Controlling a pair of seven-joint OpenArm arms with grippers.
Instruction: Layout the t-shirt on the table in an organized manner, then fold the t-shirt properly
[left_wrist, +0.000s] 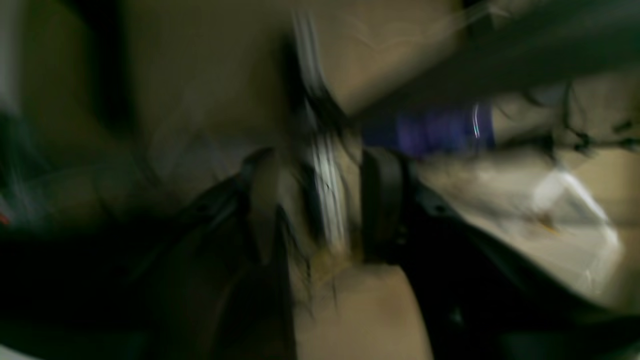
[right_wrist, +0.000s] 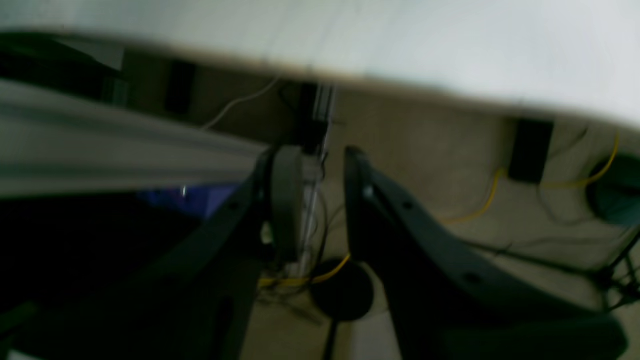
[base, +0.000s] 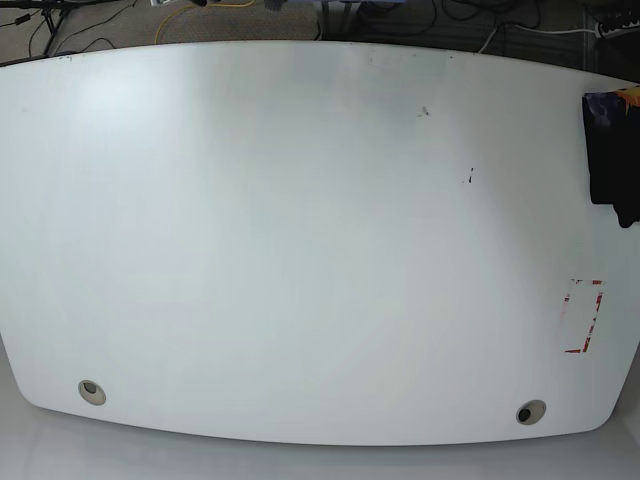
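Nothing is laid out yet: the counter (base: 300, 250) lies bare, the t-shirt (base: 612, 160) bunched at its edge, and both arms' jaws hang spread, gripping nothing.

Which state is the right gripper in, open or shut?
Open. The right gripper shows its jaws apart, with floor visible between them, nothing held.
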